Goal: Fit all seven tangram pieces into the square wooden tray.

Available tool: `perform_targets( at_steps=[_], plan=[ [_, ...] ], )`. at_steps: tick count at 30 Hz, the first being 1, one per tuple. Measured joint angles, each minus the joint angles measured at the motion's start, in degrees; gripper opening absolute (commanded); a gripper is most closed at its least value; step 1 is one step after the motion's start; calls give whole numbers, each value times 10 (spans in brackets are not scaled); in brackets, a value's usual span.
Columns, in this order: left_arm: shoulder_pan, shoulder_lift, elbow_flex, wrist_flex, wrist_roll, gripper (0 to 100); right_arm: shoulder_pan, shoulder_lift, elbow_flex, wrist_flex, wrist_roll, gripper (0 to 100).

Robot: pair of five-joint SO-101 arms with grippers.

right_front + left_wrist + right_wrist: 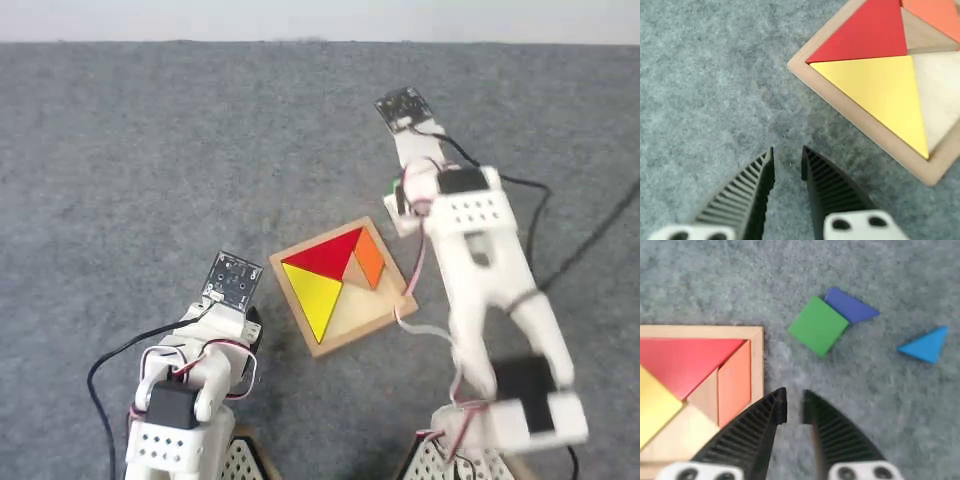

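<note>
Progress: roughly under half done, by my judgement. Tray (362, 305) sits at centre of the high view, turned corner-on.

In the tray:
- red triangle (328, 255), toward the upper corner
- yellow triangle (313, 295), touching the red one along one edge, on the left side
- orange piece (370, 260), against the upper-right wall, beside the red
- the lower-right part is bare wood, so you have open room there, plus a small bare gap between red and orange

Loose on the grey tabletop, off the tray corner nearest the orange piece:
- green square (818, 325), touching the dark blue triangle (850, 305)
- light blue triangle (925, 345), well apart from those two

Three seated, three loose counted. The task names seven, so you likely have four to place.

Hands:
- left hand (787, 152): narrow gap, holding nothing, over bare tabletop just off the tray's rim by the yellow triangle
- right hand (792, 400): narrow gap, holding nothing, just outside the tray wall by the orange piece, with the green square near ahead
</note>
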Motion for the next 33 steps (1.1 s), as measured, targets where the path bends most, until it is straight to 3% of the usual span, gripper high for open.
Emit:
perform_targets(
  at_steps=[4,12,15,33],
  plan=[
    [0,0,0,0,0,88,0,120,-98,4,-33,239],
    [0,0,0,0,0,88,24,325,-273,4,-242,241],
    [0,0,0,0,0,88,25,374,-331,4,-288,241],
    [0,0,0,0,0,88,12,465,-440,33,-318,240]
  ],
)
